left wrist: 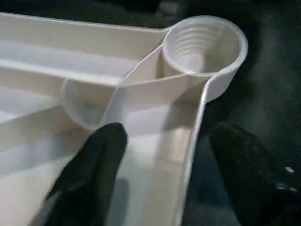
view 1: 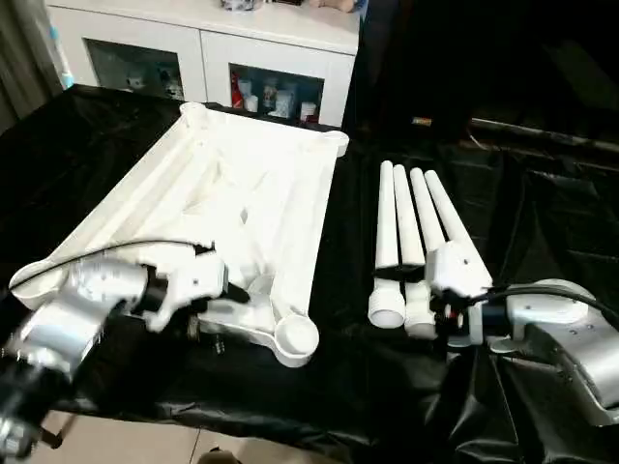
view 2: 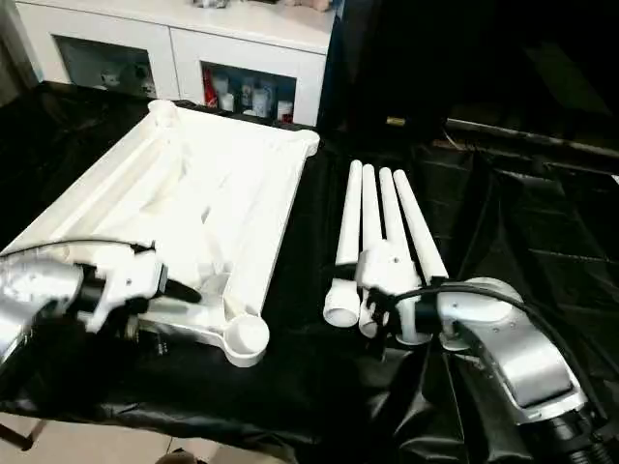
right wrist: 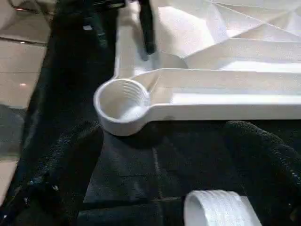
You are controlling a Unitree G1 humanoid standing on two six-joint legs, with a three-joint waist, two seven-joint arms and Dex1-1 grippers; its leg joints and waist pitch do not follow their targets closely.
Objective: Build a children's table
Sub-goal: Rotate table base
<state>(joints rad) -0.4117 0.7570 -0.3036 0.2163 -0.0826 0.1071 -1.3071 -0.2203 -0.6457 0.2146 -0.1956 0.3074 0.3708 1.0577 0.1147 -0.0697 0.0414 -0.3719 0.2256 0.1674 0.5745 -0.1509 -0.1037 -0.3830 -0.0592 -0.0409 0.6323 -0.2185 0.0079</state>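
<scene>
At the near edge of the desk (view 1: 368, 387), draped in black cloth, the left claw (left wrist: 162, 155) straddles the tabletop (view 1: 242, 184) rim beside its near corner socket (view 1: 296, 335), one finger inside the ribbed underside and one outside; the fingers stand apart and not yet pressed on the rim, so nothing is grasped. If it clenches this close to the corner (a thin wall, by the look of it), the upturned tabletop may pivot or slide toward the desk edge rather than hold.

Just to the right, the right claw (right wrist: 164, 188) hangs released at the flared end of one of the four legs (view 1: 411, 227), which lie side by side, close together. Closing here could nudge the neighbours and set them rolling, or pinch two at once.

Farther back, the tabletop's far corners lie near a white cabinet (view 1: 203, 48).
</scene>
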